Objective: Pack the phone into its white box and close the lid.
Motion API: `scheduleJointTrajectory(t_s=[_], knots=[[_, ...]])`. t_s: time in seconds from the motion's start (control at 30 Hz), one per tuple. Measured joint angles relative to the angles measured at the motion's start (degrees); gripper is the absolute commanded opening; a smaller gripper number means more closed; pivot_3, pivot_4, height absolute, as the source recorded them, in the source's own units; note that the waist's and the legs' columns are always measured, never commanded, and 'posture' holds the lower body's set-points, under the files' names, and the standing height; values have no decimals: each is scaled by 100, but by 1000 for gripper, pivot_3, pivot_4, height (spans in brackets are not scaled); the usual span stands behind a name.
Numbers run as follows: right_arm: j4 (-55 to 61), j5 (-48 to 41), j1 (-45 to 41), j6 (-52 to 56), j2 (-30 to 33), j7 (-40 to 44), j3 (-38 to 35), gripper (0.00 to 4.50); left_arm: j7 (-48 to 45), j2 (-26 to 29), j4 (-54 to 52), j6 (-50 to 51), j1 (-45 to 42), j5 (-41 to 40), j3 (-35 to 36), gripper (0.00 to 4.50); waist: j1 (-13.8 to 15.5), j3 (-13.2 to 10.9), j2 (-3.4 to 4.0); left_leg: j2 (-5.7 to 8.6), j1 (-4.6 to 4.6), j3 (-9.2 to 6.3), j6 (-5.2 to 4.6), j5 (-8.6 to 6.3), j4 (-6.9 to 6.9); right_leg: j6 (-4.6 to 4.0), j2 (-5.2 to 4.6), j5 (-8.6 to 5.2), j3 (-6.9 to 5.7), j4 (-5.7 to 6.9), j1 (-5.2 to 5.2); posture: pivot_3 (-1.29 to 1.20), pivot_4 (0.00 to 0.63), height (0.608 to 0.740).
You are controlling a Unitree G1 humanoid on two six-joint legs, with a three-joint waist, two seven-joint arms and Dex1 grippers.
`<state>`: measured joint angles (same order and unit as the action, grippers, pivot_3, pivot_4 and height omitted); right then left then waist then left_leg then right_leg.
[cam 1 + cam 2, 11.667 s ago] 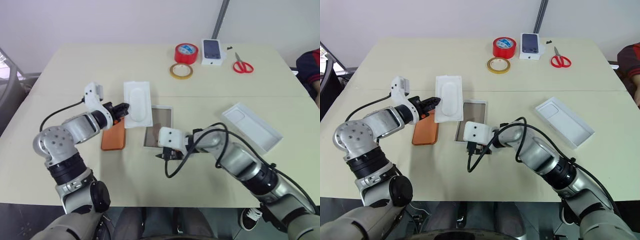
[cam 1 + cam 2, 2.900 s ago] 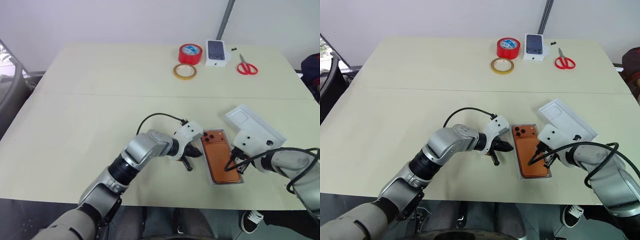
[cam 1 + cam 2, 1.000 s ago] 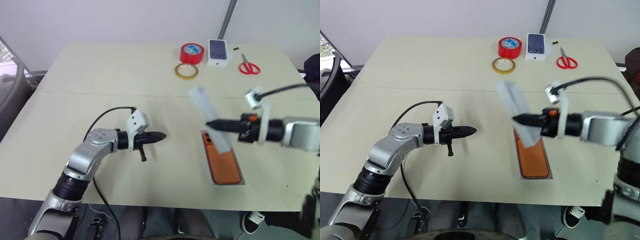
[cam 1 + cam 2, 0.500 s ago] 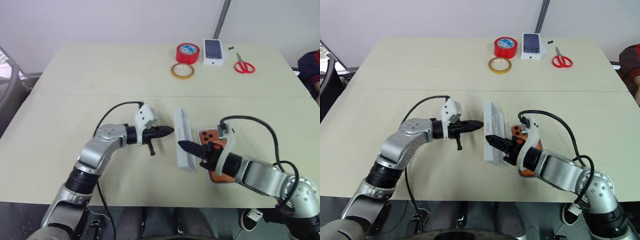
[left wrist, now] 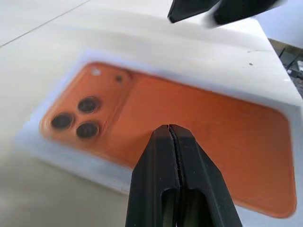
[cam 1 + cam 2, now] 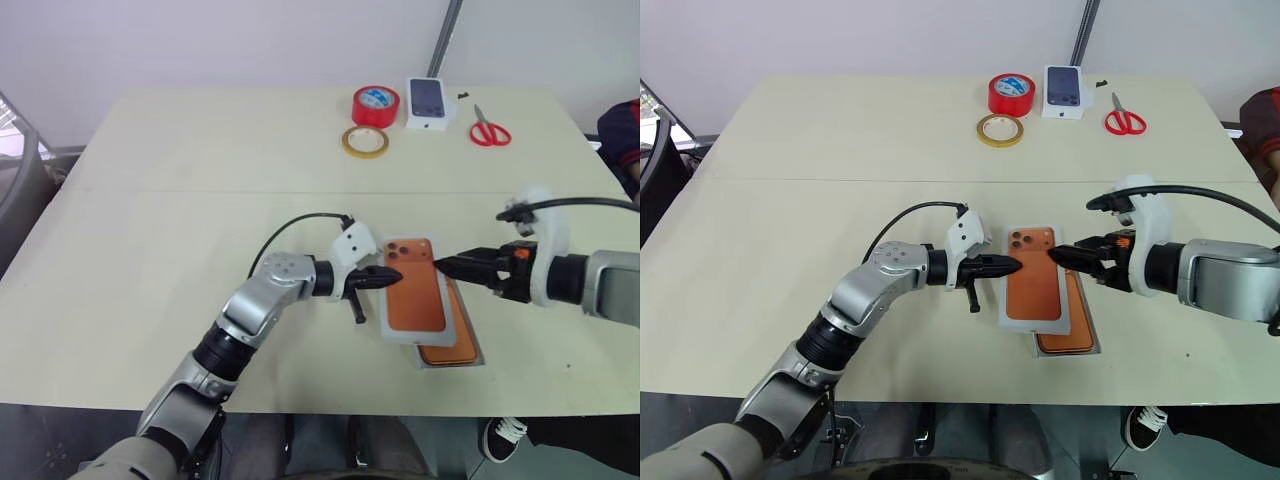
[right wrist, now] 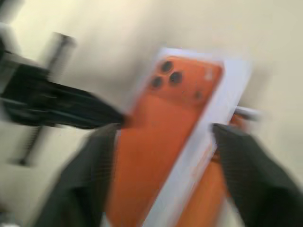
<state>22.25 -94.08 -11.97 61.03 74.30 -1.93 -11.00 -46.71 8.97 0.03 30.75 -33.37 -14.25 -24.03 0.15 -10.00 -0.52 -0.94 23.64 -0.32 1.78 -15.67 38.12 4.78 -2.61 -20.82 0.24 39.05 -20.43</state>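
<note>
Table (image 6: 150, 200) edge nr lid (image 6: 412, 295)

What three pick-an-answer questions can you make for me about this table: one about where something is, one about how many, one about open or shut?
1. Where are the scissors?
A. In a gripper
B. On the floor
C. At the table's far edge, beside the small box

2. How many tape rolls are there?
A. One
B. Two
C. Four

3. How are the left gripper's jaws?
A. Shut
B. Wide open
C. Closed on the scissors

Answers:
1 C: the scissors lie just right of the small box, far from both arms.
2 B: a red roll and a yellow roll sit side by side.
3 A: the left wrist view shows the two jaws pressed together with nothing between them.
</note>
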Motion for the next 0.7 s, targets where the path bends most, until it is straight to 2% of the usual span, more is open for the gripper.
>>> scheduleJointTrajectory(t_s=[0.1,0.13,0.33,0.57,0.7], knots=[[41,1098,98,-19,115,565,74,145,6,-94,-3,21,-28,-7,12,0,26,1,1,-1,0,0,0,0,0,0,1,0,1,0,0,0,150,740],[85,1444,117,-35,121,736,145,60,23,-112,-7,48,-28,-18,23,0,32,1,1,-1,0,0,0,0,0,0,1,0,1,0,0,0,150,740],[428,3588,298,-578,192,1667,674,60,292,78,-245,574,-26,-178,524,0,46,1,2,0,-1,0,1,1,1,0,1,0,2,1,-2,0,150,740],[468,4727,288,-708,-203,2154,1060,60,473,664,-258,992,-30,109,478,0,49,0,1,0,-1,0,3,1,1,0,0,0,2,2,-1,0,150,740],[474,5091,149,-682,-476,2356,1121,60,401,608,-211,1020,-63,233,194,0,67,0,0,3,-1,0,3,2,3,0,-4,0,1,1,0,0,150,740]])
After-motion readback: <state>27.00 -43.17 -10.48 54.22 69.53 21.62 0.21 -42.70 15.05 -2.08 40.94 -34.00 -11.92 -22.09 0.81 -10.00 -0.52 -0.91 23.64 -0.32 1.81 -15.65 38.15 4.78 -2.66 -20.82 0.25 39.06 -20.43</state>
